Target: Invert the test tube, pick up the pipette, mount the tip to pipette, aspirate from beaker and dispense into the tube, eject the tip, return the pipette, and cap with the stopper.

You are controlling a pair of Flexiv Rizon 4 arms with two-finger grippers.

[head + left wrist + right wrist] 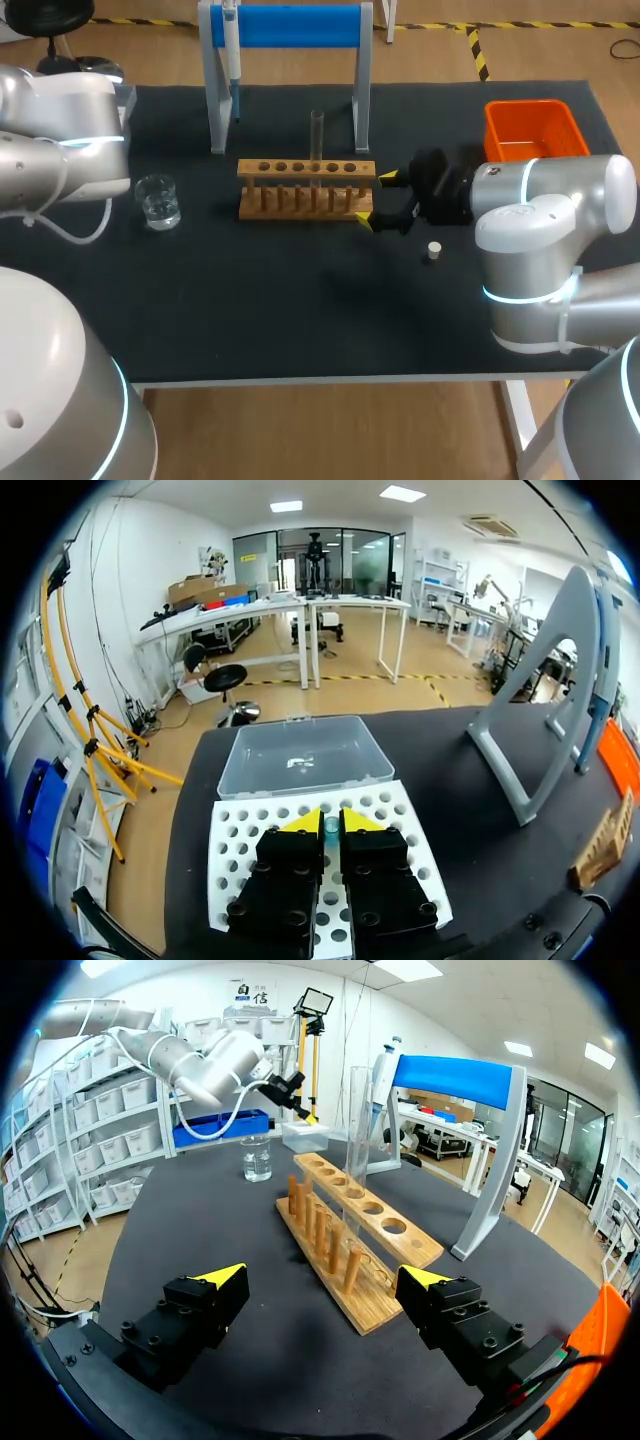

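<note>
The right gripper [325,1275] stood wide open, empty, at the end of the rack [372,1222]. The left gripper [331,822] hung over the tip box [236,852], its grip unclear.

No text worth reporting here. Nothing on the counter [300,320] or the things on it has a label, number or sign I can actually read. If the pipette [231,60] or the beaker [158,200] has any print on it, it's way too small to make out.
</note>
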